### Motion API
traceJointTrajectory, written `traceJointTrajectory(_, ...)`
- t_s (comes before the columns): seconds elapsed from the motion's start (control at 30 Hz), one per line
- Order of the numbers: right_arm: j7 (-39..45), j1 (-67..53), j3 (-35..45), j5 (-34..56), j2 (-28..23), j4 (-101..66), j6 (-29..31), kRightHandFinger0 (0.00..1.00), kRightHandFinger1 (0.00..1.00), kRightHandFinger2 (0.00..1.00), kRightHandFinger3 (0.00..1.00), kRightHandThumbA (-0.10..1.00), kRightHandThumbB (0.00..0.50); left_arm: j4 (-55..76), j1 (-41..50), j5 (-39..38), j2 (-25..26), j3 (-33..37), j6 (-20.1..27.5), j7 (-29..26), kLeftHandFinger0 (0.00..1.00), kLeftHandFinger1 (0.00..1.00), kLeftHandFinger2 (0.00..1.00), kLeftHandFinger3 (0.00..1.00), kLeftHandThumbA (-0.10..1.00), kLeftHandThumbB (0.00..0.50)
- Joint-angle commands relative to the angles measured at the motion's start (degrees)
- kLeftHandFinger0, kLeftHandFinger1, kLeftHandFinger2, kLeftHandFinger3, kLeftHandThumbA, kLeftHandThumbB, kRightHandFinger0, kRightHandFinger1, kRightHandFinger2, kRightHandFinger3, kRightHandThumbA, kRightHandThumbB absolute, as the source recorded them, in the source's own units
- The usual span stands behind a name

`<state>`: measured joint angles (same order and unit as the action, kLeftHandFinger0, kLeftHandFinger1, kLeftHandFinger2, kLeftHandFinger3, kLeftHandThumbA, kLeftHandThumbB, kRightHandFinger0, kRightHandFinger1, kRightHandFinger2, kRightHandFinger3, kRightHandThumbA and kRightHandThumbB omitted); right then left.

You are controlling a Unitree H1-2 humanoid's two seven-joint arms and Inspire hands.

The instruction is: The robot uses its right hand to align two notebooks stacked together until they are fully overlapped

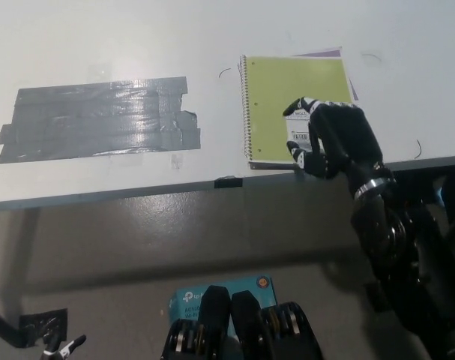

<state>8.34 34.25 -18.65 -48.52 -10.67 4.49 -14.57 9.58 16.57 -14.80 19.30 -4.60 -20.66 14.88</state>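
A lime-green spiral notebook (287, 90) lies near the front edge of the white table (137, 45), its spiral along its left side. A purple notebook (326, 53) lies under it, showing only as a thin strip at the top right corner. My black right hand (333, 139) hovers above the green cover's lower right part, over the white label, fingers spread and curled above the cover. It holds nothing. My white left hand (61, 349) shows only as fingertips at the bottom left, below the table.
A wide patch of grey tape (100, 116) is stuck on the table's left half. The table's front edge (227, 182) runs just below the notebooks. A teal box (212, 296) lies on the floor below.
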Motion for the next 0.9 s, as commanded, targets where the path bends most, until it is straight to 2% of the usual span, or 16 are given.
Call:
traceJointTrajectory(0.0,3.6,-1.2,0.7,0.7,-0.2,-4.5,-4.2,0.01,0.03,0.18,0.6,0.52,0.129,0.7,0.3,0.3,1.3,-0.9,2.0,0.7,0.33,0.51,0.56,1.0,1.0,0.5)
traceJointTrajectory(0.07,3.5,-1.6,0.8,0.7,-0.3,-4.6,-4.2,0.0,0.02,0.19,0.61,0.51,0.129,0.7,0.3,0.2,1.3,-0.9,2.0,0.7,0.31,0.51,0.56,1.0,1.0,0.5)
traceJointTrajectory(0.1,3.2,-1.9,0.9,0.7,-1.2,-3.8,-3.7,0.0,0.0,0.14,0.67,0.55,0.142,1.1,0.0,0.0,1.3,-1.1,1.1,0.4,0.29,0.5,0.56,1.0,1.0,0.5)
traceJointTrajectory(0.17,3.8,-2.1,0.8,0.4,-1.9,-3.5,-4.0,0.0,0.0,0.14,0.7,0.57,0.138,1.3,0.0,-0.2,1.3,-1.2,0.5,0.4,0.28,0.5,0.57,1.0,1.0,0.5)
traceJointTrajectory(0.27,3.4,-1.6,1.0,0.3,-3.1,-0.9,-3.9,0.0,0.0,0.12,0.67,0.56,0.137,1.5,0.1,0.0,1.3,-1.2,0.8,0.5,0.27,0.48,0.56,1.0,1.0,0.5)
traceJointTrajectory(0.3,4.0,-0.9,0.7,-0.2,-3.7,-0.1,-4.3,0.0,0.02,0.17,0.66,0.59,0.135,1.8,0.1,-0.4,1.3,-1.4,0.6,0.5,0.27,0.49,0.56,1.0,1.0,0.5)
traceJointTrajectory(0.4,3.6,0.2,0.6,0.0,-4.5,2.0,-3.9,0.0,0.0,0.15,0.64,0.57,0.133,1.7,0.0,-0.3,1.2,-1.6,0.8,0.4,0.24,0.48,0.55,1.0,1.0,0.5)
traceJointTrajectory(0.43,3.9,0.5,0.3,-0.3,-5.1,2.8,-4.1,0.01,0.0,0.16,0.63,0.58,0.132,1.7,0.0,0.1,1.4,-1.4,1.3,0.5,0.3,0.49,0.55,1.0,1.0,0.5)
traceJointTrajectory(0.47,3.7,0.5,-0.1,-0.7,-5.3,3.3,-3.8,0.02,0.02,0.18,0.62,0.58,0.133,1.7,0.0,0.1,1.3,-1.5,0.9,0.4,0.31,0.5,0.55,1.0,1.0,0.5)
traceJointTrajectory(0.53,3.1,0.5,-0.8,-1.5,-5.8,4.3,-3.4,0.0,0.01,0.18,0.6,0.6,0.141,1.7,-0.4,0.1,1.3,-1.3,0.6,0.5,0.31,0.5,0.56,1.0,1.0,0.5)
traceJointTrajectory(0.57,3.4,0.3,-1.2,-1.0,-5.7,6.1,-3.1,0.0,0.0,0.07,0.61,0.59,0.143,1.4,-0.4,0.0,1.3,-1.4,1.0,0.6,0.28,0.49,0.55,1.0,1.0,0.5)
traceJointTrajectory(0.63,4.0,0.3,-2.0,-1.3,-5.8,7.1,-3.5,0.0,0.01,0.12,0.66,0.61,0.148,1.3,-0.4,0.0,1.3,-1.5,1.1,0.6,0.25,0.5,0.57,1.0,1.0,0.5)
traceJointTrajectory(0.7,4.2,-0.1,-2.7,-1.5,-6.2,8.4,-3.8,0.0,0.02,0.15,0.66,0.6,0.151,1.2,-0.3,-0.1,1.1,-1.3,1.1,0.8,0.25,0.48,0.56,1.0,1.0,0.5)
traceJointTrajectory(0.77,3.0,0.1,-2.7,-1.0,-5.6,10.6,-3.6,0.0,0.0,0.13,0.62,0.6,0.152,1.1,-0.4,0.2,1.2,-1.3,1.2,0.6,0.25,0.48,0.56,1.0,1.0,0.5)
traceJointTrajectory(0.83,3.0,0.2,-2.8,-1.0,-5.4,10.8,-3.9,0.0,0.0,0.12,0.62,0.61,0.146,1.4,-0.5,0.1,1.2,-1.4,0.9,0.5,0.26,0.49,0.55,1.0,1.0,0.5)
traceJointTrajectory(0.87,3.1,0.1,-2.8,-0.9,-5.3,10.9,-4.3,0.0,0.0,0.09,0.64,0.63,0.146,1.4,-0.6,0.2,1.3,-1.4,0.7,0.5,0.25,0.49,0.56,1.0,1.0,0.5)
